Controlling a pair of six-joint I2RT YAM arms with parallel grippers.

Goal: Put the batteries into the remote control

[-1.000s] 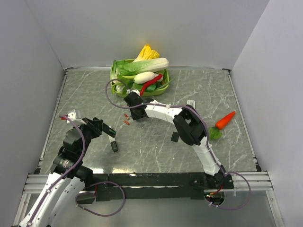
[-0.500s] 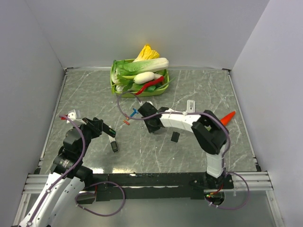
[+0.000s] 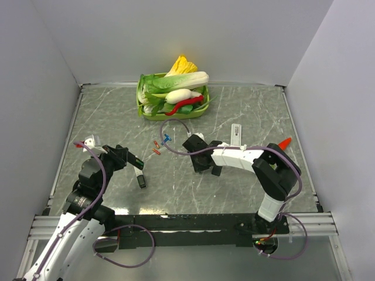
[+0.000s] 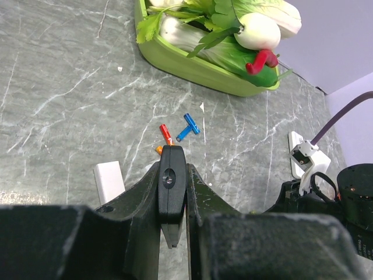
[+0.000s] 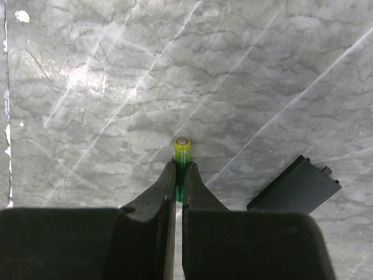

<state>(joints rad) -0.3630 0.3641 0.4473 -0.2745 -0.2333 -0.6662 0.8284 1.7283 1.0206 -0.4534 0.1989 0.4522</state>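
Below, grey marbled table (image 3: pixel 246 105), white walls (image 3: pixel 176 35); right gripper (image 5: pixel 179 169) shut next to green battery (image 5: pixel 182 150), left gripper (image 4: pixel 172 174) on remote (image 4: pixel 171 198).

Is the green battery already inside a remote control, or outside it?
Outside. The right gripper is shut next to the green battery, which is on the table at its fingertips. Nothing encloses it.

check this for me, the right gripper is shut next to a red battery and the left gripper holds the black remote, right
Not quite. The battery next to the right gripper is green, not red; the right wrist view shows it. The rest stands: that gripper is shut next to it, and the left gripper holds the black remote.
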